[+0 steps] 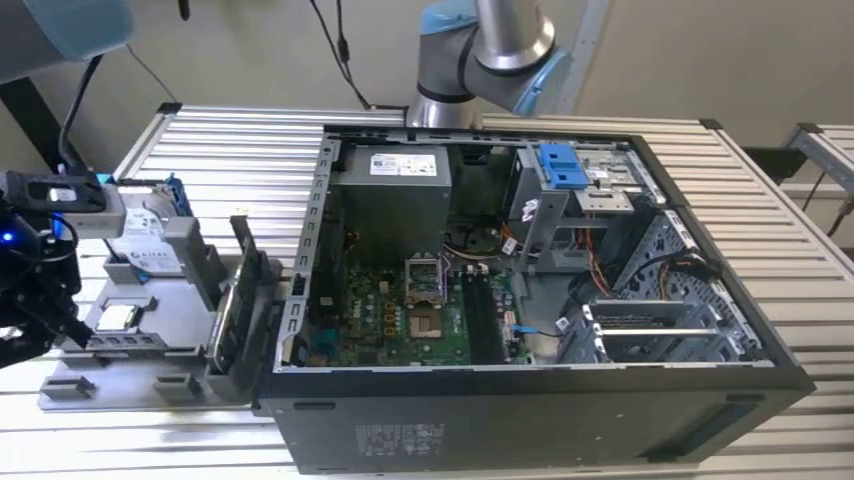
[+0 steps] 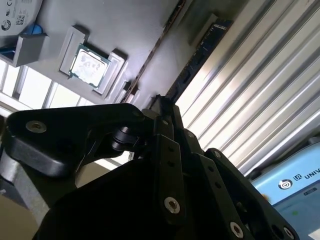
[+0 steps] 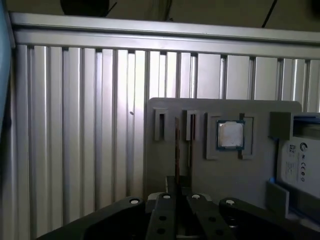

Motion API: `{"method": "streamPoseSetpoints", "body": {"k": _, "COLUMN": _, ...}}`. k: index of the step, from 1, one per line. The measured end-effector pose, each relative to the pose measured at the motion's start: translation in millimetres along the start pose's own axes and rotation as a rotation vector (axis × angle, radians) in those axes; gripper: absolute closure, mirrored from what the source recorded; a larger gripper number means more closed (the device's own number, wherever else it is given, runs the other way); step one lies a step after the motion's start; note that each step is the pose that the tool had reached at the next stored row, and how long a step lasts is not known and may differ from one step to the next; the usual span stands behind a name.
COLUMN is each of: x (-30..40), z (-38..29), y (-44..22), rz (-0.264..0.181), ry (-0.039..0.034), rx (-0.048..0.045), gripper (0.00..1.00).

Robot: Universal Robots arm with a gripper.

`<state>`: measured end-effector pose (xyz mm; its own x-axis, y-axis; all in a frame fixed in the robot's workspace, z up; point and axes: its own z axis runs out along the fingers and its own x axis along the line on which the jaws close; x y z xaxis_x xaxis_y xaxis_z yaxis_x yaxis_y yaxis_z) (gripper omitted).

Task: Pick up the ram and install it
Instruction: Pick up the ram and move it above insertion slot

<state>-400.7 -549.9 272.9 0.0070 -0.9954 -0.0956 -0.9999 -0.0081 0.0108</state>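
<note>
**Exterior view.** An open computer case (image 1: 534, 300) lies on the slatted metal desk (image 1: 761, 190), and the arm (image 1: 481, 50) rises behind it. At the exterior view's left, a grey tray (image 1: 147, 378) holds a silver hard drive (image 1: 140, 235) and a processor chip (image 1: 118, 316). The ram is a dark, thin stick held in the pincer just above the tray, near the chip. A wider circuit board (image 1: 247, 290) stands on edge between the tray and the case. The black pincer (image 1: 60, 325) sits at the end of the ram farthest from the case.

**First wrist view.** The ram (image 3: 176, 150) appears edge-on as a thin line across the tray (image 3: 225, 175), running straight toward the pincer (image 3: 177, 189). The chip (image 3: 230, 135) lies just beside the ram, with the hard drive (image 3: 300, 160) beyond the chip. The ribbed desk (image 3: 75, 125) surrounds the tray.

**Second wrist view.** The ram (image 2: 150, 65) crosses the tray (image 2: 125, 30) as a narrow strip with the chip (image 2: 89, 64) near it. The near end of the ram reaches the tip of the pincer (image 2: 161, 102). The pincer is clamped on the ram. The ram is lifted out of the tray, well apart from the case.
</note>
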Motion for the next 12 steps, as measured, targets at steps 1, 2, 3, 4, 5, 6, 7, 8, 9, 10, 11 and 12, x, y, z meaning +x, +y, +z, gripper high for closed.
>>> {"method": "streamPoseSetpoints", "body": {"k": 1, "x": -0.3, "z": -2.6, "y": 0.0, "rz": 0.0, "ry": -0.0002, "rx": 0.0, "gripper": 0.86}}
{"method": "streamPoseSetpoints", "body": {"k": 2, "x": -0.5, "z": -5.2, "y": 0.1, "rz": 0.0, "ry": -0.0002, "rx": -0.0002, "gripper": 0.86}}
{"method": "streamPoseSetpoints", "body": {"k": 3, "x": -0.7, "z": -7.4, "y": 0.1, "rz": 0.0, "ry": -0.0003, "rx": -0.0001, "gripper": 0.86}}
{"method": "streamPoseSetpoints", "body": {"k": 4, "x": -1.0, "z": -9.9, "y": 0.1, "rz": 0.0, "ry": -0.0003, "rx": -0.0001, "gripper": 0.86}}
{"method": "streamPoseSetpoints", "body": {"k": 5, "x": -1.2, "z": -12.6, "y": 0.2, "rz": 0.0, "ry": -0.0004, "rx": -0.0001, "gripper": 0.86}}
{"method": "streamPoseSetpoints", "body": {"k": 6, "x": -1.5, "z": -15.2, "y": 0.2, "rz": 0.0, "ry": -0.0003, "rx": -0.0004, "gripper": 0.86}}
{"method": "streamPoseSetpoints", "body": {"k": 7, "x": -1.6, "z": -17.2, "y": 0.2, "rz": 0.0, "ry": -0.0003, "rx": -0.0005, "gripper": 0.86}}
{"method": "streamPoseSetpoints", "body": {"k": 8, "x": -1.8, "z": -19.1, "y": 0.2, "rz": 0.0, "ry": -0.0004, "rx": -0.0004, "gripper": 0.86}}
{"method": "streamPoseSetpoints", "body": {"k": 9, "x": -2.1, "z": -21.5, "y": 0.2, "rz": 0.0, "ry": -0.0003, "rx": -0.0005, "gripper": 0.86}}
{"method": "streamPoseSetpoints", "body": {"k": 10, "x": -2.3, "z": -24.3, "y": 0.2, "rz": 0.0, "ry": -0.0004, "rx": -0.0004, "gripper": 0.86}}
{"method": "streamPoseSetpoints", "body": {"k": 11, "x": -2.6, "z": -26.7, "y": 0.3, "rz": 0.0, "ry": -0.0003, "rx": -0.0004, "gripper": 0.86}}
{"method": "streamPoseSetpoints", "body": {"k": 12, "x": -2.8, "z": -29.2, "y": 0.3, "rz": 0.0, "ry": -0.0004, "rx": -0.0005, "gripper": 0.86}}
